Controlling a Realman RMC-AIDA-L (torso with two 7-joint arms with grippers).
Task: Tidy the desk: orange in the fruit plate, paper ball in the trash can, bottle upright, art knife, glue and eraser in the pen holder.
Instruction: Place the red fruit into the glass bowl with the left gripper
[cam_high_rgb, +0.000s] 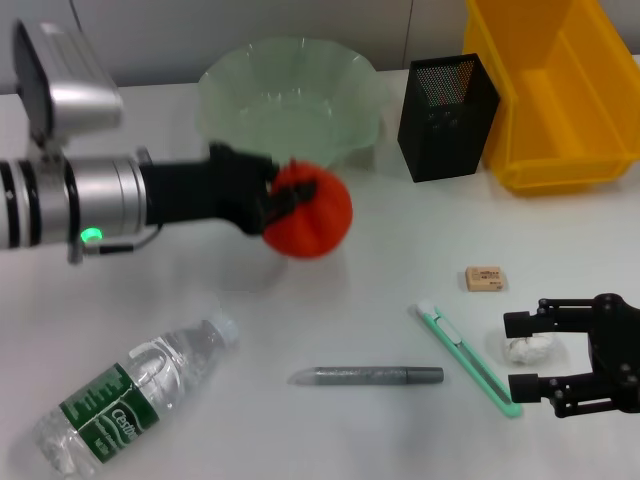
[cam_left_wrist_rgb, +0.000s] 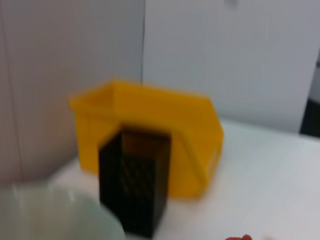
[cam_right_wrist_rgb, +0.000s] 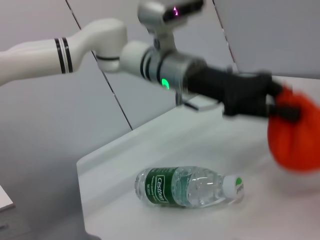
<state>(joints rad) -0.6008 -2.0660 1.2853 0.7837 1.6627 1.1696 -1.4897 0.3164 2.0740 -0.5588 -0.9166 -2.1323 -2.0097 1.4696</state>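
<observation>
Head view shows the left end effector (cam_high_rgb: 275, 195) clamped on the orange (cam_high_rgb: 312, 211), held clear of the counter (cam_high_rgb: 300, 320) just in front of the plate (cam_high_rgb: 290, 95), likely so it can pass over the rim. Right end effector (cam_high_rgb: 560, 355) hovers spread wide above the paper ball (cam_high_rgb: 528, 347), well right of the plate.

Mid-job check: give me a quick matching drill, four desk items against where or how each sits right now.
Items:
1. orange
2. bottle
3. paper ball
4. eraser

States:
A. lying on its side on the desk
B. below the open fingers of the right pincer
C. held off the desk by the left pincer, in front of the plate
D. loose on the desk, in front of the pen holder

Pairs: 1-C, 2-A, 3-B, 4-D
</observation>
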